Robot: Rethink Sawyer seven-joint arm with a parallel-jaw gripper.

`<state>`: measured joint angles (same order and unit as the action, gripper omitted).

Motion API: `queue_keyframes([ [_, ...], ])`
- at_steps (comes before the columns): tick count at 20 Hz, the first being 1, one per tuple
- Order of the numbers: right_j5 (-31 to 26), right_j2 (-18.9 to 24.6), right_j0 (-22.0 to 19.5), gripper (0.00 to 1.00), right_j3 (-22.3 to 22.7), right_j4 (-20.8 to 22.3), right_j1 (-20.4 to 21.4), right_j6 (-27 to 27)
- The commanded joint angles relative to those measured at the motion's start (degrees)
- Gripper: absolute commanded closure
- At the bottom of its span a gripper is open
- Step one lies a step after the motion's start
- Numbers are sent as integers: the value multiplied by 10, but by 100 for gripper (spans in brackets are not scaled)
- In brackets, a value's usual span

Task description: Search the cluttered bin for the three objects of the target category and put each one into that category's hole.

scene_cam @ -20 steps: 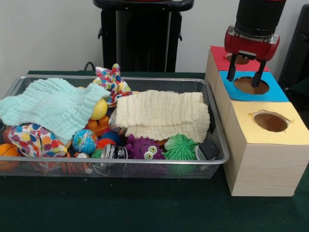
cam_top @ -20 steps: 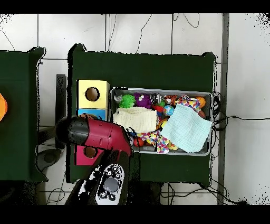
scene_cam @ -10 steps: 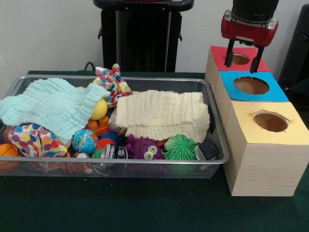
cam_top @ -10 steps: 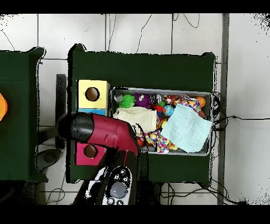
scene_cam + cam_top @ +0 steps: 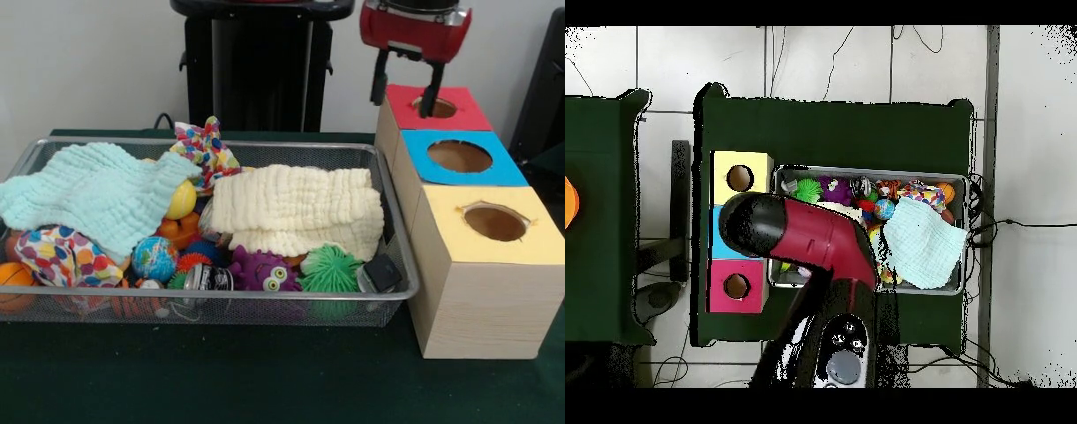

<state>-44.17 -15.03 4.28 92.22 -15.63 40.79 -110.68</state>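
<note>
In the front view, my gripper (image 5: 407, 88) hangs high above the table with its two dark fingers (image 5: 380, 84) spread apart and nothing between them, positioned over the gap between the wire bin (image 5: 402, 265) and the red-topped box (image 5: 468, 113). Beside the bin stands a row of three wooden boxes, each with a round hole: red farthest, then the blue-topped box (image 5: 508, 168), then the yellow-topped box (image 5: 538, 231) nearest the camera. The bin holds a cream cloth (image 5: 296, 210), a mint cloth (image 5: 88, 194), a spotted fabric piece (image 5: 207, 148), a purple toy with eyes (image 5: 263, 270), a green spiky ball (image 5: 330, 270), a globe ball (image 5: 154, 257), a yellow ball (image 5: 183, 200) and an orange ball (image 5: 11, 281). No readable writing or labels appear. In the overhead view, my red arm (image 5: 815, 240) crosses the bin and hides the gripper, the cream cloth and most of the blue box; both views show the mint cloth (image 5: 923, 243) lying against the bin's end farthest from the boxes.
</note>
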Motion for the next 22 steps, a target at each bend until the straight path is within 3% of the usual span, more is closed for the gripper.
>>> queue_keyframes([
  [1, -46, 61, -63, 0, -20, 44, 0, 53],
  [10, -38, 103, -140, 0, -33, 92, -12, 99],
  [17, -36, 125, -166, 0, -15, 125, 8, 99],
  [22, -26, 147, -207, 0, 2, 150, 15, 125],
])
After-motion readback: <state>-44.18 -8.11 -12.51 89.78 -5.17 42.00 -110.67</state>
